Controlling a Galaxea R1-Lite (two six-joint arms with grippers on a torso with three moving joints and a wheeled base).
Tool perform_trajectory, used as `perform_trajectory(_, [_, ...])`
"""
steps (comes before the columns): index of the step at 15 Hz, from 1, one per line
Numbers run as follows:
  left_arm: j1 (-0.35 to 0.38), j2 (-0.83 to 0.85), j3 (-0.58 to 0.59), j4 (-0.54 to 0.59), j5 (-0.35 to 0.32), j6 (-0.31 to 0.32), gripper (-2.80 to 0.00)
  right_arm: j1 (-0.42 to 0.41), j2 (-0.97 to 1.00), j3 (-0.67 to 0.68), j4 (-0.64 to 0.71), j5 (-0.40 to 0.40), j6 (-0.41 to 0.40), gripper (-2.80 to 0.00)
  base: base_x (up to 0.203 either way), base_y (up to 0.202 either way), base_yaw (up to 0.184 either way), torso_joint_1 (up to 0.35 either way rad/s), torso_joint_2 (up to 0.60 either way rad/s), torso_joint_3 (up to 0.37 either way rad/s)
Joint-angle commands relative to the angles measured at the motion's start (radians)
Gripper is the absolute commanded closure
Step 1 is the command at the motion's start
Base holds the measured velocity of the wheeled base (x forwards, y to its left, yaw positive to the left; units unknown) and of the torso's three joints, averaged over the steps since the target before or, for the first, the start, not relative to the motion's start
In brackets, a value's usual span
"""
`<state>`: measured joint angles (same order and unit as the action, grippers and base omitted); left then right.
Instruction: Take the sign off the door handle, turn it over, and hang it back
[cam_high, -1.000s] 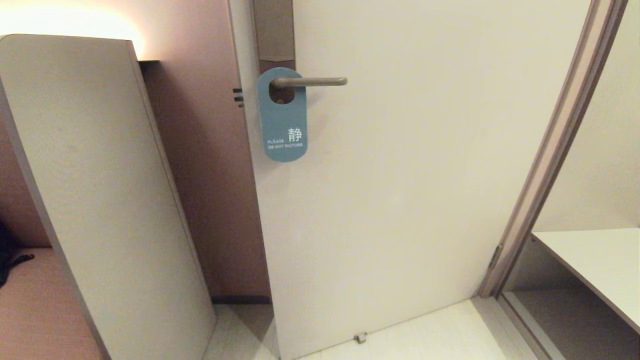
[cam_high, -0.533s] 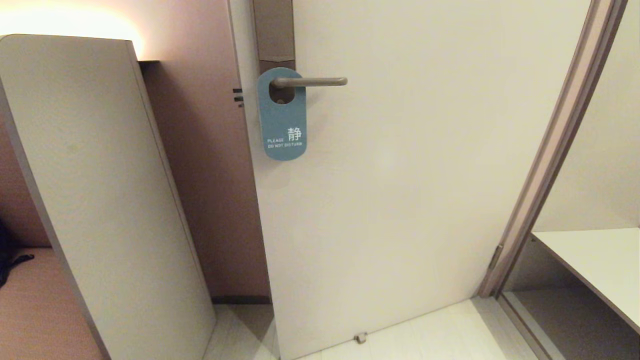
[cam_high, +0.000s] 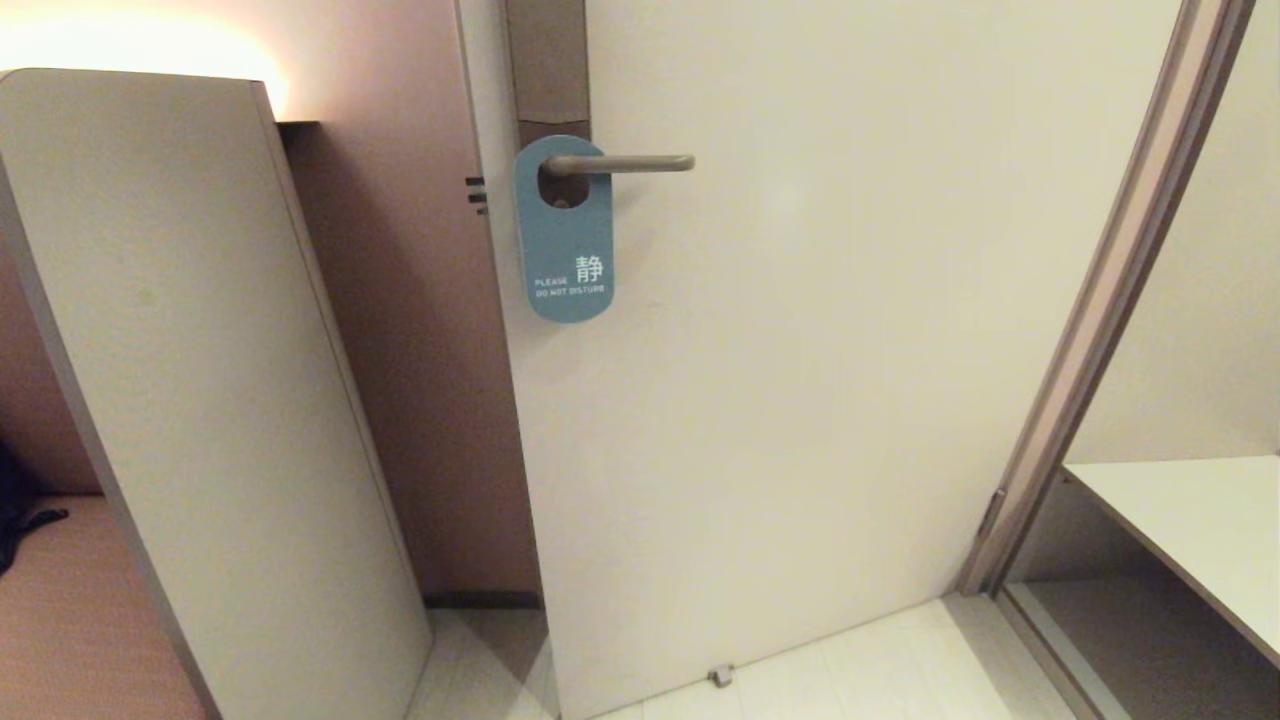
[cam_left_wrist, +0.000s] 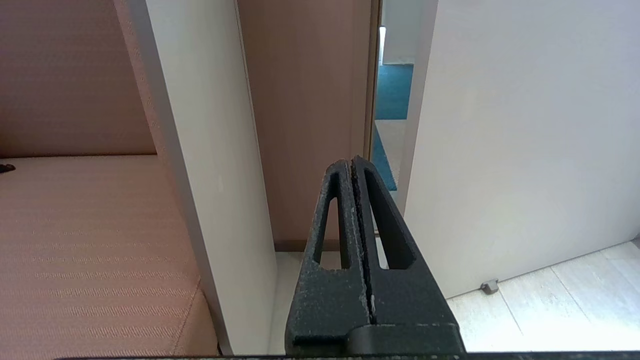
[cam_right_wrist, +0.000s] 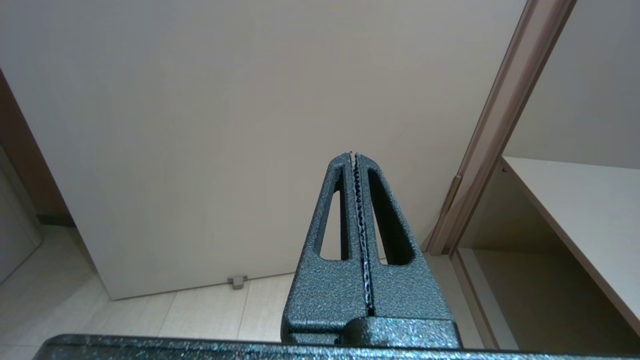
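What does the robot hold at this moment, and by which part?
Nothing is held. The left gripper and the right gripper are both shut on nothing; the sign hangs untouched on the door handle.

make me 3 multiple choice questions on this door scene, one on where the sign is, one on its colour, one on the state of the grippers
1. Where is the sign?
A. lying on the floor
B. hanging on the door handle
C. held in a gripper

2. Which colour is the face of the sign that shows?
A. teal-blue
B. red
C. yellow

3. How do the left gripper and the right gripper stand?
A. both open
B. left open, right shut
C. both shut and holding nothing

Answers:
1. B: in the head view the lever passes through the sign's oval hole, close to the metal plate.
2. A: the teal-blue face with white "Please do not disturb" lettering faces out.
3. C: each wrist view shows that gripper's two fingers pressed together with nothing between them, low in front of the door.
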<state>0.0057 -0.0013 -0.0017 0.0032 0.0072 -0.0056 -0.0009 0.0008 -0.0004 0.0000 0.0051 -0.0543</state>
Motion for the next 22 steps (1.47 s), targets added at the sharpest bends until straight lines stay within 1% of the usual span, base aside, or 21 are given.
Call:
perform_trajectory(1, [0.0, 0.001, 0.0, 0.0, 0.0, -0.001, 0.0, -0.001, -0.001, 0.0, 0.0, 0.001, 0.0, 0.0, 0.0, 0.0, 0.0, 0.0, 0.0, 0.0])
perform_trajectory(22, [0.0, 0.001, 0.0, 0.0, 0.0, -0.001, 0.0, -0.001, -0.001, 0.0, 0.0, -0.002, 0.006, 0.0, 0.0, 0.0, 0.0, 0.0, 0.0, 0.0])
